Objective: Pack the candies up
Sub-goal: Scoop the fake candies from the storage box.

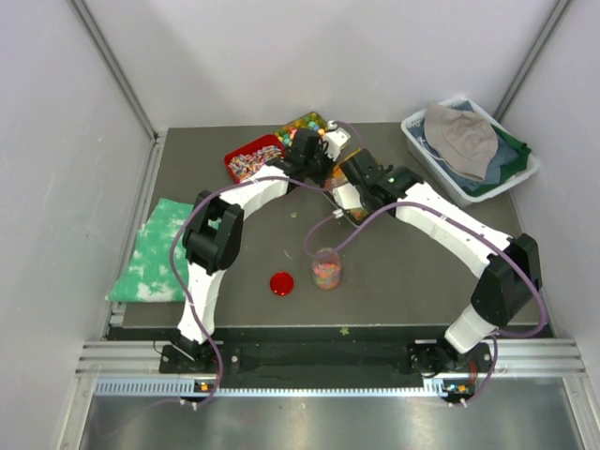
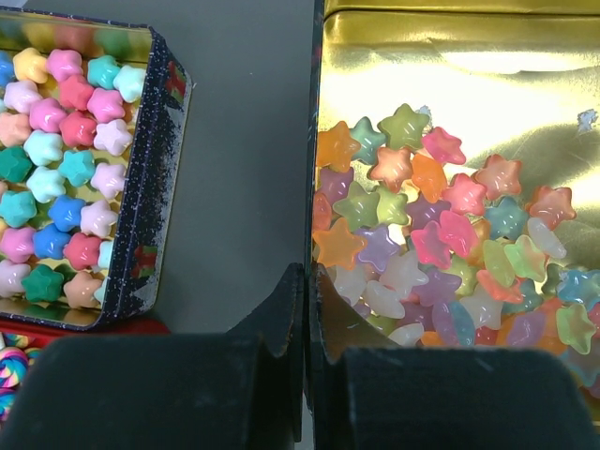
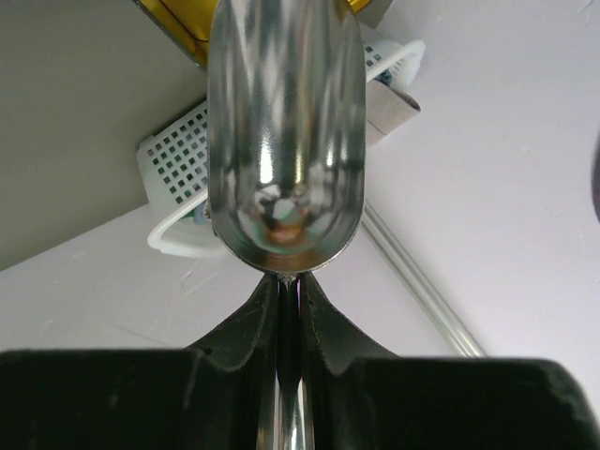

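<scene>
Left wrist view: the left claw (image 2: pixel 307 286) clamps the wall of the gold tin (image 2: pixel 469 66); the candies (image 2: pixel 431 216) look light and slippery (best scooped, not pinched); the right claw (image 3: pixel 289 292) grips the scoop (image 3: pixel 286 122) by its handle.

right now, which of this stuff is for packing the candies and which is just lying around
For the job: glossy star candies in the gold tin, its wall pinched by the left tool; metal scoop in the right tool; part-filled jar; red lid.
Lying about: tin of pastel stars; red tray of striped sweets; basket of clothes; green cloth.
</scene>
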You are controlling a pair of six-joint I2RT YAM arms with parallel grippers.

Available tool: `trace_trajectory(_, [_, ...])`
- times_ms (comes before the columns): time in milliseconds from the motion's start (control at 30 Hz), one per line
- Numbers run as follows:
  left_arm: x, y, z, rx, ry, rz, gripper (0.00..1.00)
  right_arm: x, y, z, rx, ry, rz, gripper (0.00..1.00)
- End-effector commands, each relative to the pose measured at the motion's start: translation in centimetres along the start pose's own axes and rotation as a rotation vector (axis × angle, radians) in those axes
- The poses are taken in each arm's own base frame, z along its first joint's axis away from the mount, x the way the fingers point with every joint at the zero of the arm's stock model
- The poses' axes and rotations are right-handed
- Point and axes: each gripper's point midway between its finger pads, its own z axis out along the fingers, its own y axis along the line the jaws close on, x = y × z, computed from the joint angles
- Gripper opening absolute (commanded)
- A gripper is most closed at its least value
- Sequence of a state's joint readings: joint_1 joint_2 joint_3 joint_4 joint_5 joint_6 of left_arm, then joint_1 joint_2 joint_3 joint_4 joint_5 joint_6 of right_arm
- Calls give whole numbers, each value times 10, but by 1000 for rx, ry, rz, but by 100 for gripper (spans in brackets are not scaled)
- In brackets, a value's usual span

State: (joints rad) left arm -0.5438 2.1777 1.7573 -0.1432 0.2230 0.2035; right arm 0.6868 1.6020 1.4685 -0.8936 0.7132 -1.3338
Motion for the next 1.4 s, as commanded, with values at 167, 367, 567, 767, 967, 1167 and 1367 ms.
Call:
trace_trajectory(167, [-88, -4, -53, -24, -191, 86, 0, 1, 5, 23, 0, 25, -32, 0])
trace_trajectory(367, [-88, -6, -55, -21, -181, 102, 0, -4, 9, 35, -18, 25, -49, 0])
trace_trajectory(567, [-87, -10, -57, -13, -172, 126, 0, -14, 12, 42, -28, -6, -54, 0])
trace_trajectory(767, [-84, -15, -59, 6, -153, 161, 0, -18, 33, 42, -70, -52, -73, 0])
trace_trajectory(967, [-84, -17, -63, 13, -137, 195, 0, -18, 52, 39, -108, -95, -101, 0])
trace_trajectory(1167, [-86, -20, -67, 12, -124, 203, 0, -26, 66, 48, -159, -98, -30, 0])
trace_trajectory(1367, [-87, -20, -69, -6, -117, 205, 0, -40, 73, 58, -164, -125, 33, 0])
